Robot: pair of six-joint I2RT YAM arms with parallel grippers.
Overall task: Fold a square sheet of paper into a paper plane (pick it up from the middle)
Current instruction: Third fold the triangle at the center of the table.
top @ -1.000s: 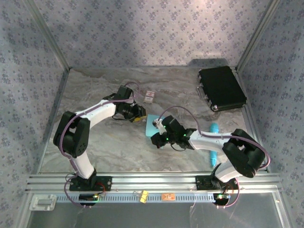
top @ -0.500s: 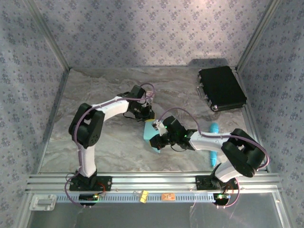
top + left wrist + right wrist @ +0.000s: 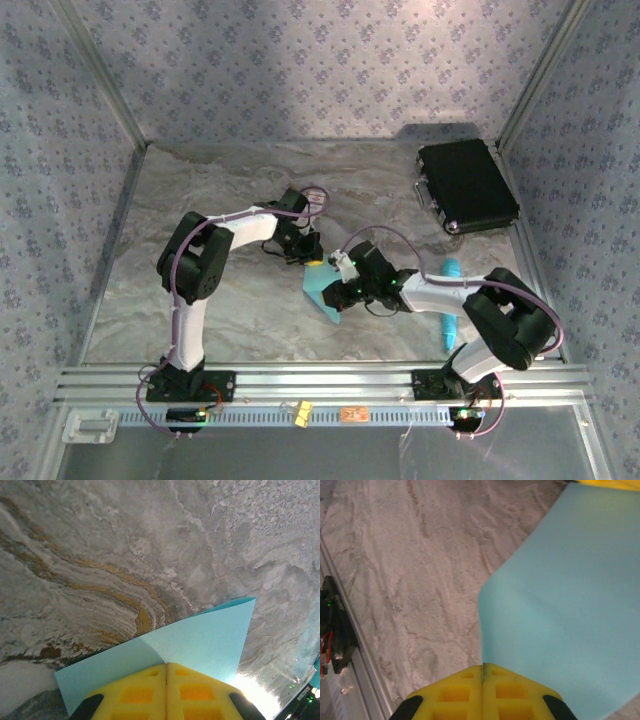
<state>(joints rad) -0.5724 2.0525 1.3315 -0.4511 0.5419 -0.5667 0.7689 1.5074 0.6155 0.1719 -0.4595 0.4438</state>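
The square sheet of paper (image 3: pixel 322 290) is light blue and sits mid-table between both arms, bent rather than flat. My left gripper (image 3: pixel 312 253) is shut on its far edge; in the left wrist view the yellow fingertips (image 3: pixel 150 680) press together on the sheet (image 3: pixel 205 640), which creases upward from the pinch. My right gripper (image 3: pixel 342 274) is shut on the sheet's right side. In the right wrist view the yellow pads (image 3: pixel 510 685) meet on the paper's edge (image 3: pixel 570 595), and the sheet curves away above the marble table (image 3: pixel 420 580).
A black case (image 3: pixel 466 186) lies at the back right. A slim cyan stick (image 3: pixel 450 302) lies beside the right arm. The aluminium rail (image 3: pixel 320 382) runs along the near edge, and patterned walls close in the sides and back.
My left arm swung right to the sheet and its jaws closed on the far edge. The right gripper kept its hold and shifted slightly; the paper now looks narrower and tilted.
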